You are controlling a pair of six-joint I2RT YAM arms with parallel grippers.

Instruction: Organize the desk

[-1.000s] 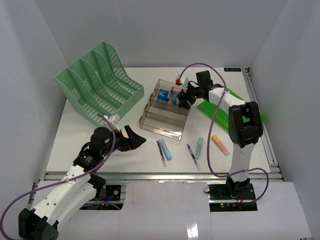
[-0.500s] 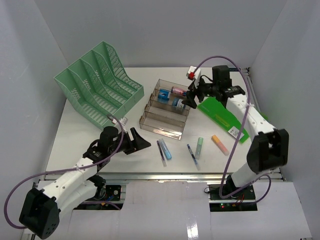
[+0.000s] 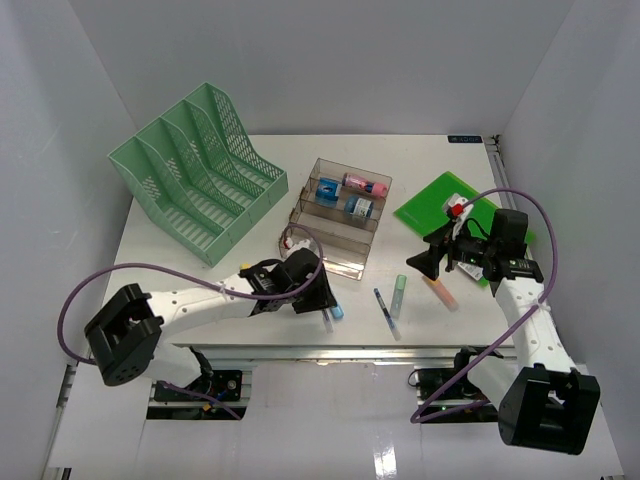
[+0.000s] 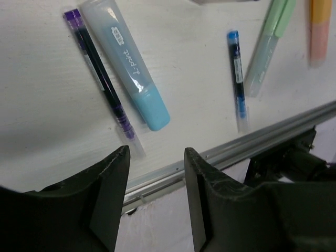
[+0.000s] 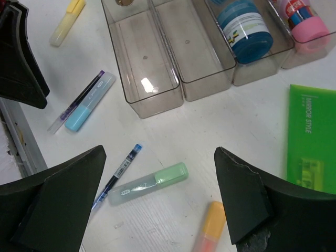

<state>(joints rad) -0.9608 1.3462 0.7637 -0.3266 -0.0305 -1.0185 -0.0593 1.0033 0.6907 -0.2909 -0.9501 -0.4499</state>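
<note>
The desk [image 3: 420, 160] is a white top with a silver front rail [image 4: 247, 144]. My left gripper [image 3: 322, 300] hangs low over the front edge, beside a purple pen [image 4: 100, 79] and a light blue highlighter [image 4: 131, 68]. Its jaws [image 4: 156, 157] stand partly apart with nothing between them. My right gripper [image 3: 420, 262] is wide open above a green highlighter [image 5: 149, 184], an orange highlighter [image 5: 210, 231] and a blue pen [image 5: 118, 170]. Between its fingers [image 5: 157, 194] there is only air.
A mint mesh file rack [image 3: 195, 165] stands at the back left. The clear tiered tray [image 3: 335, 215] holds a blue item [image 5: 244, 23] and a pink one [image 5: 302, 16]. A green folder [image 3: 440, 205] lies at the right. A yellow highlighter [image 5: 65, 23] lies by the left gripper.
My left arm has reached right along the front edge to the pens, its jaws narrowing. My right arm has drawn back from the tray to the front right and opened wider.
</note>
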